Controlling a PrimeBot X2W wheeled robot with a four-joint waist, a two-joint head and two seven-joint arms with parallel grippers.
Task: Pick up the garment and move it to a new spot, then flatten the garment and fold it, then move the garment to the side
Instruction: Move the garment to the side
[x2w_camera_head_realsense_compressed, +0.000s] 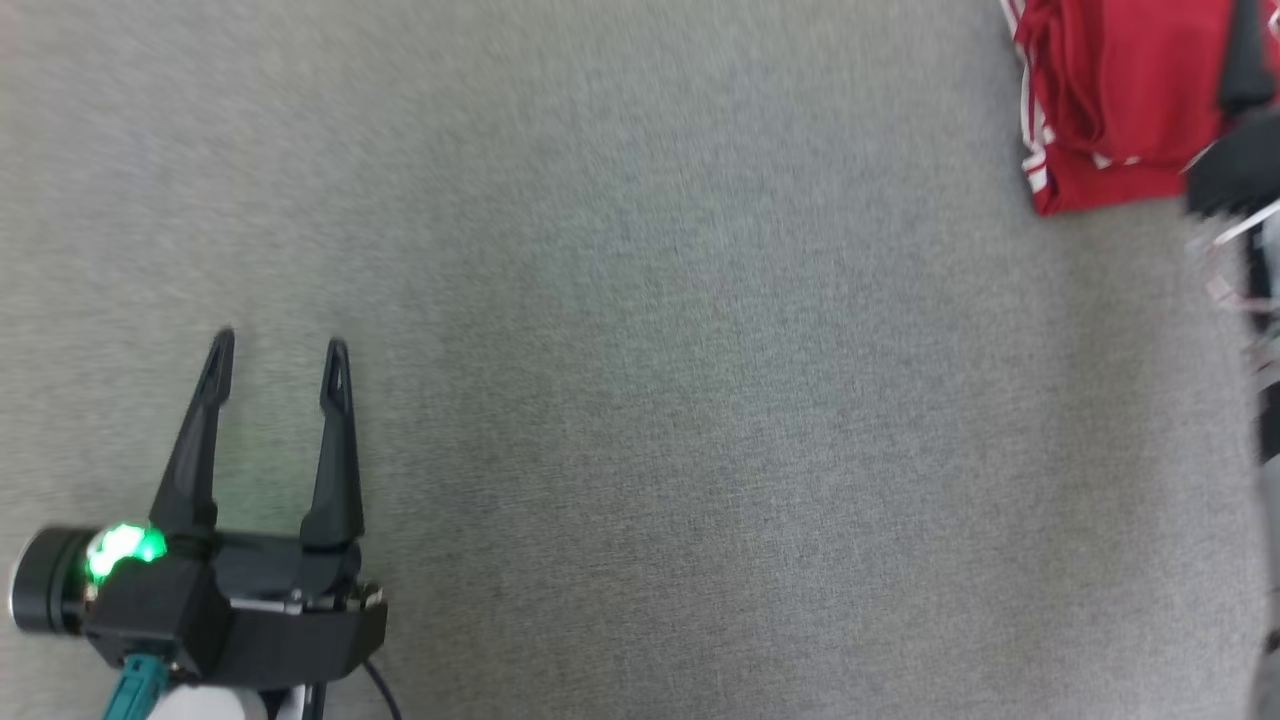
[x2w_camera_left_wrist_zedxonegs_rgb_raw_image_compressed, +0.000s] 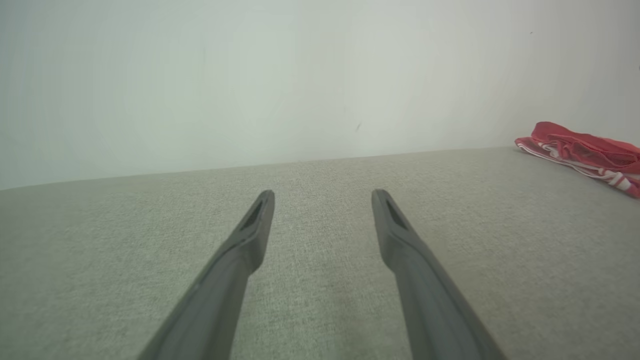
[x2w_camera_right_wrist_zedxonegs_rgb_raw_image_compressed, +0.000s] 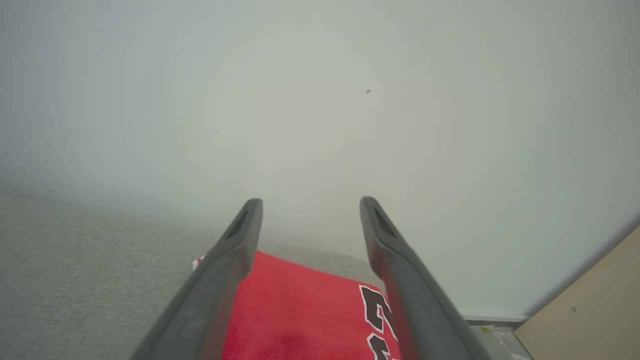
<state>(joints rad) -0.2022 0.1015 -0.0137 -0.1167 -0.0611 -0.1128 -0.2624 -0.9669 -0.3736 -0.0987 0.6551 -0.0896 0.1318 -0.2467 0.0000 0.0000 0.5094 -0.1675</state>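
Observation:
The garment (x2w_camera_head_realsense_compressed: 1120, 90) is a red piece with white stripes, lying folded at the far right of the grey fabric surface (x2w_camera_head_realsense_compressed: 700, 400). In the left wrist view the garment (x2w_camera_left_wrist_zedxonegs_rgb_raw_image_compressed: 585, 152) lies well off to the right, by the wall. My left gripper (x2w_camera_head_realsense_compressed: 278, 345) hovers open and empty at the lower left, far from it. My right gripper (x2w_camera_right_wrist_zedxonegs_rgb_raw_image_compressed: 310, 202) stands open just above the garment (x2w_camera_right_wrist_zedxonegs_rgb_raw_image_compressed: 300, 310), whose black lettering shows between the fingers; nothing is held. Dark parts of the right arm (x2w_camera_head_realsense_compressed: 1235, 170) overlap the garment's right edge.
A pale wall (x2w_camera_left_wrist_zedxonegs_rgb_raw_image_compressed: 300, 75) rises behind the surface. A beige board (x2w_camera_right_wrist_zedxonegs_rgb_raw_image_compressed: 595, 310) stands at the lower right of the right wrist view, past the surface's end. Cables and dark arm parts (x2w_camera_head_realsense_compressed: 1260, 330) run down the head view's right edge.

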